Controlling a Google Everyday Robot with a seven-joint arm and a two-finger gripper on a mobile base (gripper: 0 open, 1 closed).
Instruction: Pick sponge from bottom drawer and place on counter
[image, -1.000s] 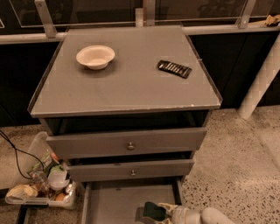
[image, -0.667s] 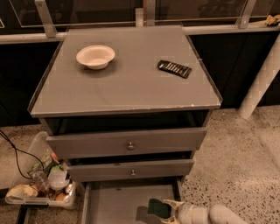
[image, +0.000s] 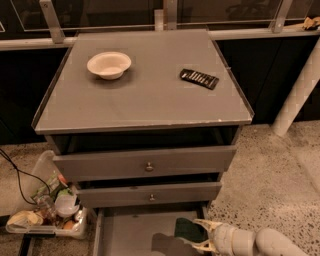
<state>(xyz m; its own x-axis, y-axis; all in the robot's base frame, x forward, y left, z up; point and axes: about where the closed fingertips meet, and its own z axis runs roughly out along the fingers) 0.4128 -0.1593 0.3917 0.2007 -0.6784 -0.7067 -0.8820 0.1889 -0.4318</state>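
Observation:
The bottom drawer (image: 127, 232) is pulled open below the two upper grey drawers. The dark green sponge (image: 186, 229) is at the drawer's right side, held between the fingers of my gripper (image: 200, 234), which reaches in from the lower right. The sponge sits well above the drawer floor, with a dark shadow under it. The grey counter (image: 150, 97) is above, at the top of the cabinet.
A white bowl (image: 109, 64) and a flat black ridged object (image: 199, 78) lie on the counter. A tray of clutter (image: 50, 217) and a black cable sit on the floor at the left. A white post (image: 297, 92) stands at the right.
My gripper and the sponge have shifted a little right and well upward; the sponge now sits off the floor.

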